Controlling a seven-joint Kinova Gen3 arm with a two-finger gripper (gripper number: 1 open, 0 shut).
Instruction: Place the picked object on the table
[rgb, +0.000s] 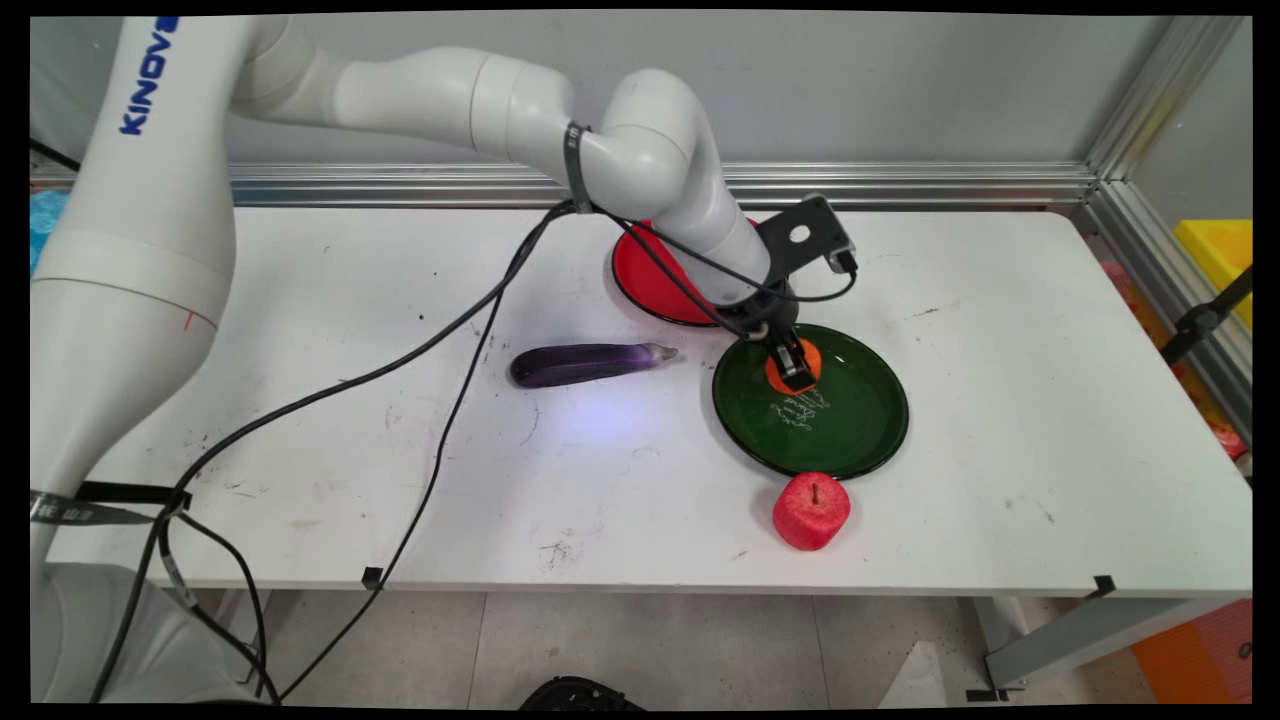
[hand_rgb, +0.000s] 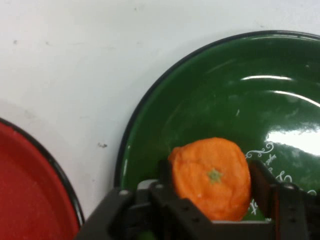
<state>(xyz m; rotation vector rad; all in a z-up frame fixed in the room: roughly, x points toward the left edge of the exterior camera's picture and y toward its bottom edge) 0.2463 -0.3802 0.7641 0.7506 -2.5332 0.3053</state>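
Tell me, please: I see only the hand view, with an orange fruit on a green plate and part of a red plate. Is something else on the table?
Observer: Yes. A red apple stands on the table, close to the near rim of the green plate.
Operator: Is there anything more?
Observer: A purple eggplant lies at the picture's left of the green plate, apart from it.
Operator: Where does the red plate sit?
Observer: The red plate sits behind the green plate, toward the wall, and the arm hides much of it.
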